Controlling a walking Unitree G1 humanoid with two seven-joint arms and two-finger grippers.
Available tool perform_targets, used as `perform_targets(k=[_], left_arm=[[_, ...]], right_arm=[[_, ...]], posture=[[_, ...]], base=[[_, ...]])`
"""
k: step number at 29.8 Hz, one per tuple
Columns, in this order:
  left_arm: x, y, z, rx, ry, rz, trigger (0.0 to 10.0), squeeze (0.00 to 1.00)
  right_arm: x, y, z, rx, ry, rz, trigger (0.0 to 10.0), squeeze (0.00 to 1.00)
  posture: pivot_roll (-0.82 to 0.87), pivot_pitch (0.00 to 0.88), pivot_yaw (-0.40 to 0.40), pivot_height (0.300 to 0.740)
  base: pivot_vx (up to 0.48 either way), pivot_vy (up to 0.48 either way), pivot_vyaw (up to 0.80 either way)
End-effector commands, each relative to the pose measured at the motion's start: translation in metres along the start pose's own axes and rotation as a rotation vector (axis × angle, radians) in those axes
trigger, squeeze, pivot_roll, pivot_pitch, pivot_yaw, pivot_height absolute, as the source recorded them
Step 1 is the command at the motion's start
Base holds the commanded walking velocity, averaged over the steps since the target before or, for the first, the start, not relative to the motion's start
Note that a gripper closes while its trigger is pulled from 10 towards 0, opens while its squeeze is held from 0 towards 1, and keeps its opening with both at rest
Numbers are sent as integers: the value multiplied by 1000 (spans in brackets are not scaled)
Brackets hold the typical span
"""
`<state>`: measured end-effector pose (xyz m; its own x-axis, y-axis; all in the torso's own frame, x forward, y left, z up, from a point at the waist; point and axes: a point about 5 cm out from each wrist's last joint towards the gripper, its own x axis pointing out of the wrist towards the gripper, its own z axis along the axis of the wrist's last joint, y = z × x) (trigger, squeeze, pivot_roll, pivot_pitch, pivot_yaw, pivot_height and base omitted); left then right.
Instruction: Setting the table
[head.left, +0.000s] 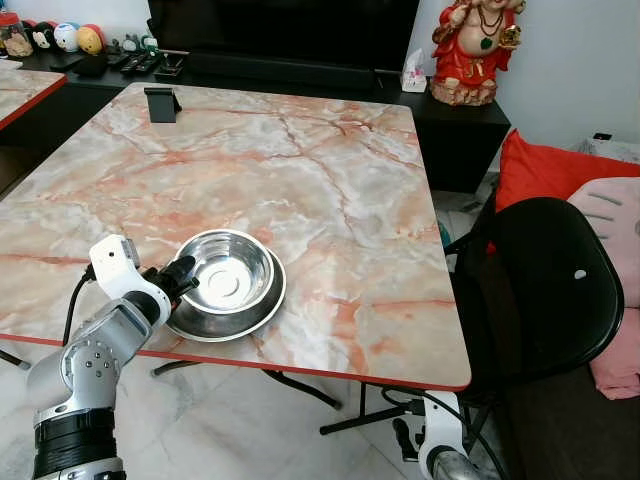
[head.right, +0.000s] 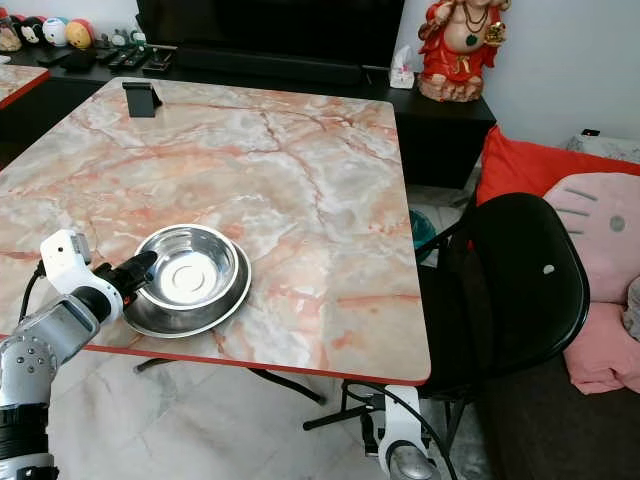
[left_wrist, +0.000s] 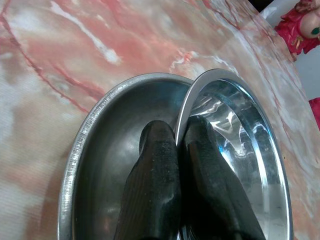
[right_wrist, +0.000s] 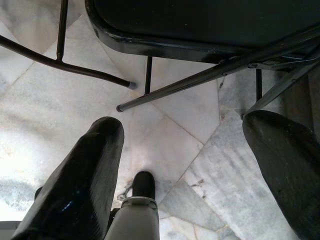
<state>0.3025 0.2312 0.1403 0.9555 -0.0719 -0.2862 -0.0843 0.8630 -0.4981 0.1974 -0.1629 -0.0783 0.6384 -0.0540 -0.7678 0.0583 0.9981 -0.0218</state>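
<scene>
Near the marble table's (head.left: 330, 190) front-left edge, the left gripper (head.left: 180, 275) pinches the rim of a shiny steel bowl (head.left: 232, 268) nested in a shallow steel dish (head.left: 262, 311). The right gripper (right_wrist: 185, 150) hangs low beside the black chair (head.left: 560, 290), fingers spread.

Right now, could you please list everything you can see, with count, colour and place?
Bowl: one, silver, inside the plate.
Plate: one, silver, near edge of the table.
Table: one, pink marble with red rim, centre.
Phone stand: one, black, table's far left.
Chair: one, black, right of table.
Cushions: red and pink, far right.
Figurine: one, red and gold, on the dark cabinet.
Left gripper: black fingers pinching the bowl's rim.
Right gripper: open, hanging over the floor by the chair legs.
</scene>
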Motion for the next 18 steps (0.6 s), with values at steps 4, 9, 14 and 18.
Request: perform_targets(k=[4, 9, 14, 18], left_arm=[[1, 2, -5, -3, 35, 18, 10000, 98], [1, 1, -6, -11, 44, 12, 10000, 184], [1, 1, -6, -13, 45, 9, 10000, 231], [1, 1, -7, -13, 48, 8, 10000, 231]], right_arm=[[0, -1, 1, -8, 3, -3, 10000, 0], [0, -1, 1, -8, 2, -3, 10000, 0], [0, -1, 1, -8, 3, -3, 10000, 0], [0, -1, 1, -8, 3, -2, 10000, 0]], posture=[[-31, 0, -68, 740], [-32, 0, -67, 740], [-32, 0, -68, 740], [-32, 0, -68, 740]], base=[[0, 0, 0], [0, 0, 0], [0, 0, 0], [0, 0, 0]])
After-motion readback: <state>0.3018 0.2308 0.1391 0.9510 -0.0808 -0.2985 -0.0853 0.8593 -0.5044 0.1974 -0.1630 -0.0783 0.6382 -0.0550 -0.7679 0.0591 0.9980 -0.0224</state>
